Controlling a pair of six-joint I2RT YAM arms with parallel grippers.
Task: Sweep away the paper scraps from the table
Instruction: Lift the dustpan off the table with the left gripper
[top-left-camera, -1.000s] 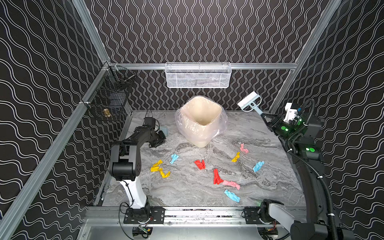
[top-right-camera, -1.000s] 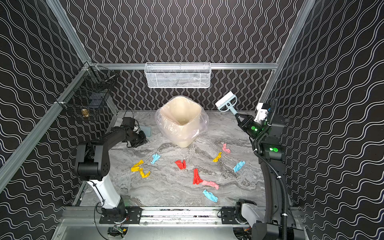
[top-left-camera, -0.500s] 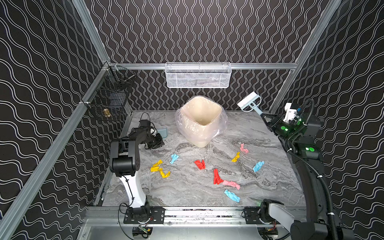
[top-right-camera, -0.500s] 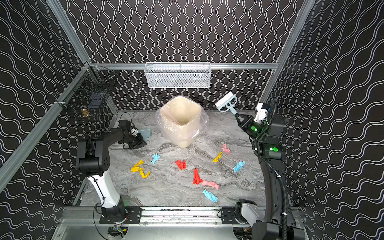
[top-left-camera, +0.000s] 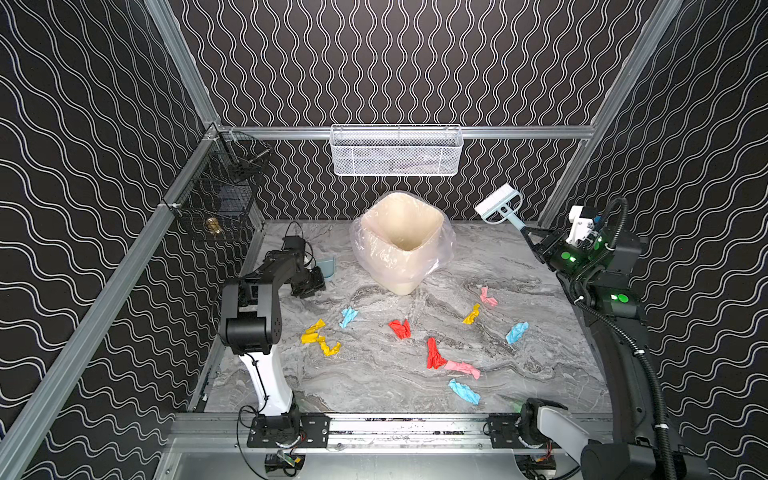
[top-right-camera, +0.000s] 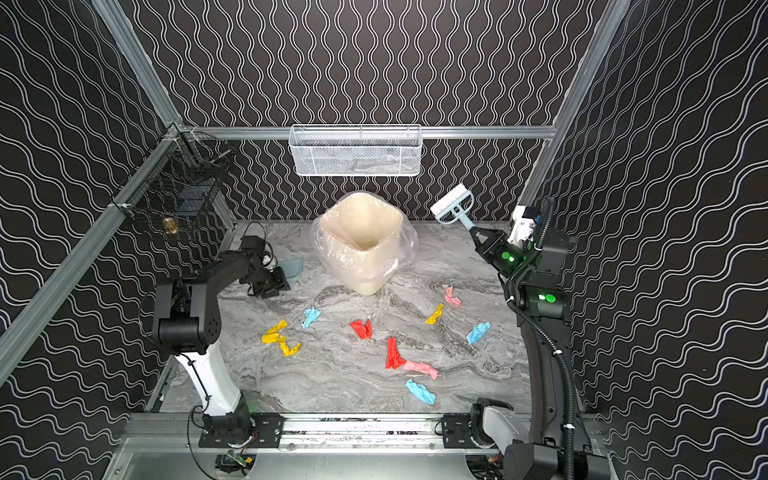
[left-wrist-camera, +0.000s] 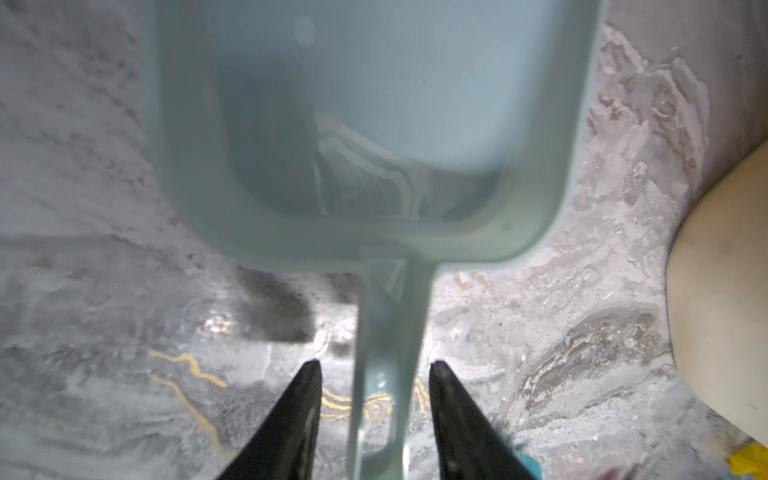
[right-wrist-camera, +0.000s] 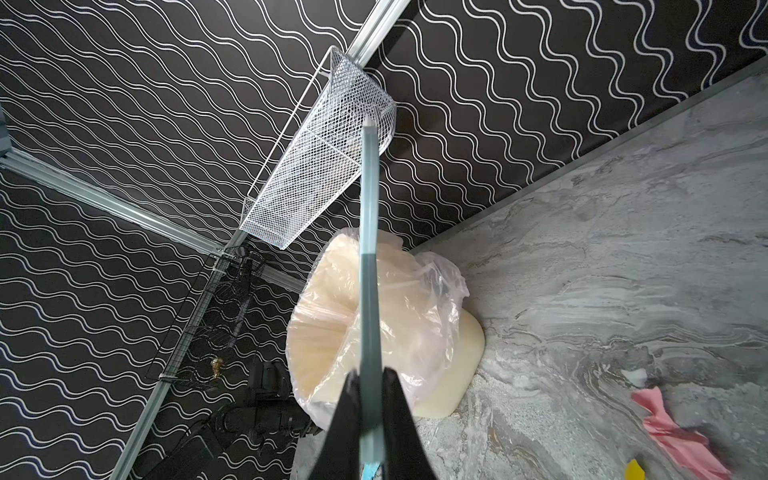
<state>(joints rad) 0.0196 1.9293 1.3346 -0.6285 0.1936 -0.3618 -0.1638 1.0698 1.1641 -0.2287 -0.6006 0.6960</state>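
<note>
Right now everything hangs on where the paper scraps (top-left-camera: 434, 353) lie from the two tools. At the left of both top views the left gripper (left-wrist-camera: 374, 363) sits low by the dustpan (top-left-camera: 327, 266). The left wrist view shows its jaws parted on either side of the dustpan's handle (left-wrist-camera: 388, 307), with a gap on each side, so it grips nothing. The pan's long axis runs from those jaws roughly straight back toward the back wall, so its open end would face away from the litter, which lies below and right of it. About ten crumpled, twisted strips are strewn over the grey-veined table (top-left-camera: 374, 386) in a loose band from centre left to lower right. A yellow pair (top-left-camera: 322, 338) and a light blue strip (top-left-camera: 348, 318) lie nearest the left arm, two red strips (top-left-camera: 400, 328) in the middle, and pink, blue and yellow ones further right. None touches either tool. At the upper right the right gripper (top-left-camera: 536, 243) is clamped tight on the stem of the brush (top-left-camera: 498, 203), held well above the table with its bristle head pointing up and left. The nearest piece to it, a pink scrap (top-left-camera: 488, 297), lies down and to the left, so I judge the right arm must drop and swing the bristles that way.
</note>
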